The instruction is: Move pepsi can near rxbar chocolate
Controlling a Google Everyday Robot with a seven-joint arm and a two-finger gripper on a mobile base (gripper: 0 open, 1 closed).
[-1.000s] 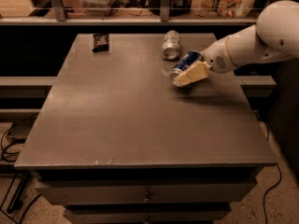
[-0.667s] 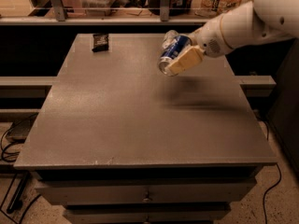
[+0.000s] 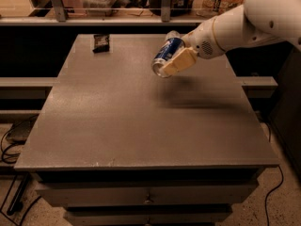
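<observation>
The pepsi can (image 3: 164, 53), dark blue with silver ends, hangs tilted in the air above the far middle of the table, its silver end pointing down and left. My gripper (image 3: 170, 61) is shut on it, with a tan finger (image 3: 179, 62) across the can's near side. The white arm reaches in from the upper right. The rxbar chocolate (image 3: 101, 42), a small flat black bar, lies at the table's far left, well to the left of the can.
The grey table (image 3: 141, 126) stands on a cabinet with drawers. A silver can (image 3: 172, 34) peeks out just behind the held can. A shelf with clutter runs behind the table. Cables lie on the floor at the left.
My gripper has lifted the pepsi can off the table's far right and carried it left, toward the middle. The rxbar has not moved.
</observation>
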